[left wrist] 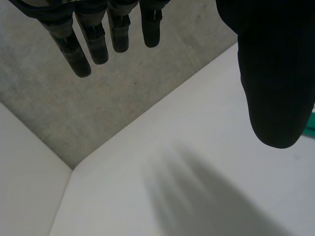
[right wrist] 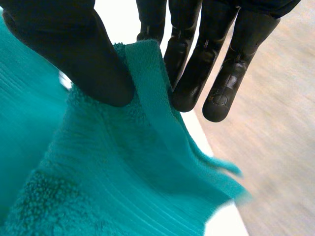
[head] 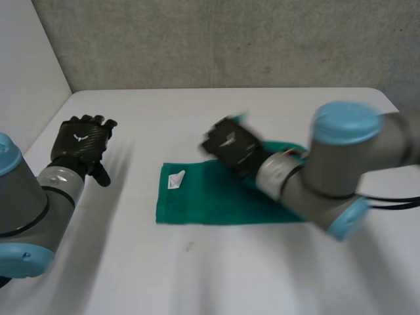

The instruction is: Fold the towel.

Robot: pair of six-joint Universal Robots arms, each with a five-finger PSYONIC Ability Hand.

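A green towel (head: 216, 200) lies mostly flat on the white table (head: 197, 275) in the head view, with a small white label (head: 176, 178) near its left edge. My right hand (head: 230, 146) is over the towel's far edge, raised a little. In the right wrist view the thumb (right wrist: 83, 54) pinches a fold of the towel (right wrist: 123, 167) against the fingers (right wrist: 197, 64), and the cloth hangs from that grip. My left hand (head: 79, 146) is raised over the table's left side, away from the towel, with straight fingers (left wrist: 93, 39) and nothing in it.
The table's far edge (head: 223, 90) meets a grey wall, and a white side wall (head: 26, 72) stands at the left. The right arm (head: 328, 177) reaches across the towel's right part.
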